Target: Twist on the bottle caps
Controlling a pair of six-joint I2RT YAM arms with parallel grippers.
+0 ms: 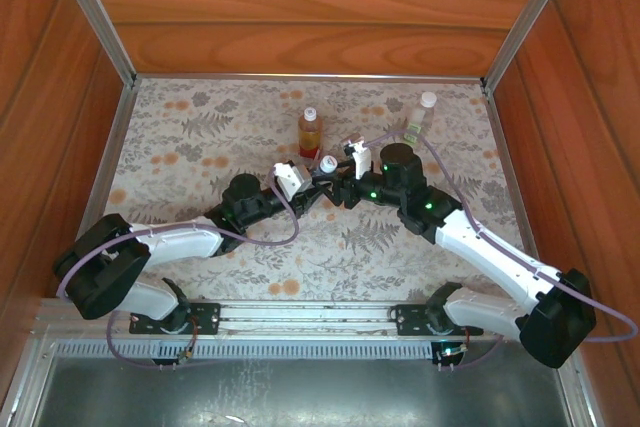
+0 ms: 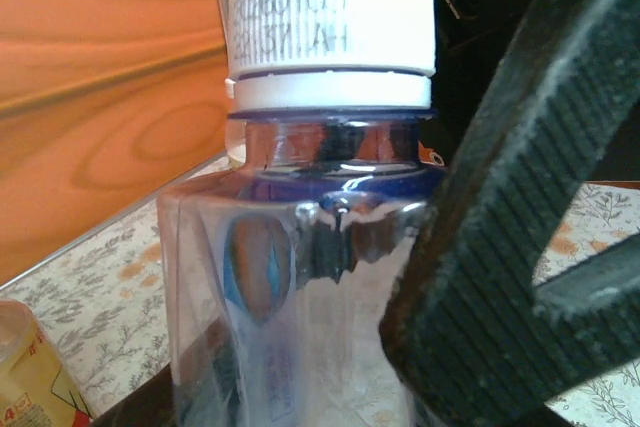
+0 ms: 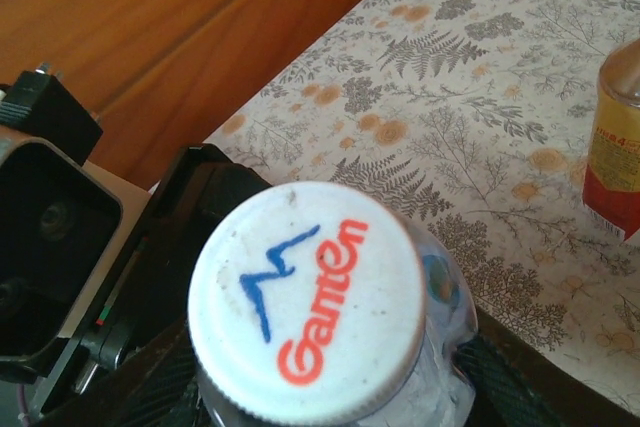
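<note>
Though unreadable overhead, a "Ganten" cap (image 3: 305, 299).

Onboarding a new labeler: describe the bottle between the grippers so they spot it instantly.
On the floral mat, go to the centre where the left gripper and right gripper meet. The bluish bottle stands between them, nearer the arm bases than the amber bottle. Unlike that and the green-label bottle, it is clear blue-tinted, and its white cap reads Ganten in red.

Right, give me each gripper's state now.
Left gripper: closed on the bluish bottle.
Right gripper: above the white Ganten cap; open or closed cannot be told.
</note>
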